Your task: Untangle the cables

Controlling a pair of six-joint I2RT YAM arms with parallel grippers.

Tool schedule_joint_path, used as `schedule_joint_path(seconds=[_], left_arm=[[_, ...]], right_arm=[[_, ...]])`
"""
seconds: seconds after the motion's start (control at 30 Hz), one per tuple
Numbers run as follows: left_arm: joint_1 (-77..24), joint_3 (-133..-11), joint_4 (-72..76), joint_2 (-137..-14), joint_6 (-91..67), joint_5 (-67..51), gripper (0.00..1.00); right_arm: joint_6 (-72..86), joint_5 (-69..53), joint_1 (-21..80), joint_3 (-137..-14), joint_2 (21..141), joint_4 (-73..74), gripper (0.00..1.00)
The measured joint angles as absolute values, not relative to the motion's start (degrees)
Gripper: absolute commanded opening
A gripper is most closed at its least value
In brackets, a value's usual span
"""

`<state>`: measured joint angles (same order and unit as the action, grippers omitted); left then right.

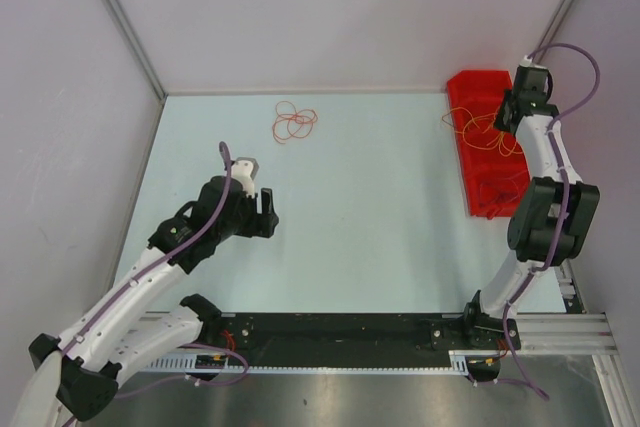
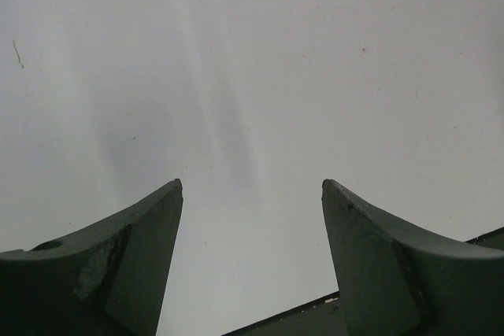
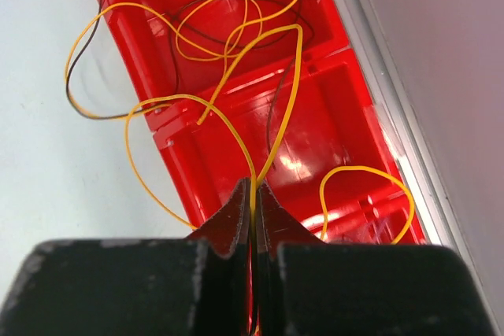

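A tangle of thin orange-yellow cables (image 3: 236,45) with a dark cable (image 3: 272,120) lies in and over a red tray (image 3: 331,108) at the table's far right (image 1: 488,142). My right gripper (image 3: 253,186) is shut on an orange-yellow cable above the tray; in the top view it is at the tray's far end (image 1: 508,115). A separate bundle of red and orange cables (image 1: 295,123) lies on the table at the back middle. My left gripper (image 2: 252,186) is open and empty over bare table; in the top view it is left of centre (image 1: 268,209).
The tray sits against the right wall rail (image 3: 394,116). Grey walls enclose the table on three sides. A black rail (image 1: 340,332) with the arm bases runs along the near edge.
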<state>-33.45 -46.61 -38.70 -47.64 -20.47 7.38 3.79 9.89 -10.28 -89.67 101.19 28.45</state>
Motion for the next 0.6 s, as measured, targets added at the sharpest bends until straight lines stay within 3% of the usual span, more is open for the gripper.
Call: schedule_joint_path(seconds=[0.6], left_arm=[[-33.45,-46.61,-38.74,-49.56,-20.49,7.99,0.77]], right_arm=[[1.02,5.34,-11.11,-100.62,115.07,16.4,0.0]])
